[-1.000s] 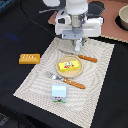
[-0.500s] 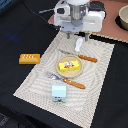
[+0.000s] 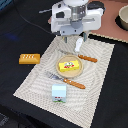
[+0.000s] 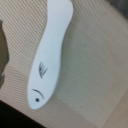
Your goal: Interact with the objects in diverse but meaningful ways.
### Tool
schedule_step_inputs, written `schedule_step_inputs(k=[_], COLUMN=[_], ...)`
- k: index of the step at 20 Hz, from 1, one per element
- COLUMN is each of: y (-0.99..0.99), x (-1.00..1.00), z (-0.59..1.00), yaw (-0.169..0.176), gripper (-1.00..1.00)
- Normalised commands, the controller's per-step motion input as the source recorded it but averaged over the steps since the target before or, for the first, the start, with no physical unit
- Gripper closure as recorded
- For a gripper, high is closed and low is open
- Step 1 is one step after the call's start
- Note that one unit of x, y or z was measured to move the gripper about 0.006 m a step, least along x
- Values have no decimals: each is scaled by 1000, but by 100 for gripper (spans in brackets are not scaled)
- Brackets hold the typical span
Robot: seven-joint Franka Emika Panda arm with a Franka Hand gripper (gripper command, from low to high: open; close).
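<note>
One striped placemat (image 3: 37,80) covers the black table (image 3: 15,30); whether the hand (image 3: 73,38) is open is unclear.

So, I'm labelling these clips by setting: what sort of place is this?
Probably a lab tabletop staged as a toy place setting: a striped placemat, a plate holding a yellow packet, and a fork beside it.
</note>
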Motion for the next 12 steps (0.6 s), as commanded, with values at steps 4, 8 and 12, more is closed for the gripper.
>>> schedule_step_inputs(k=[4,8,12], y=[-266,-194,-162], x=[0,0,-5], z=[250,333,424], yaw=[200,185,171], gripper=[-100,-100,-100])
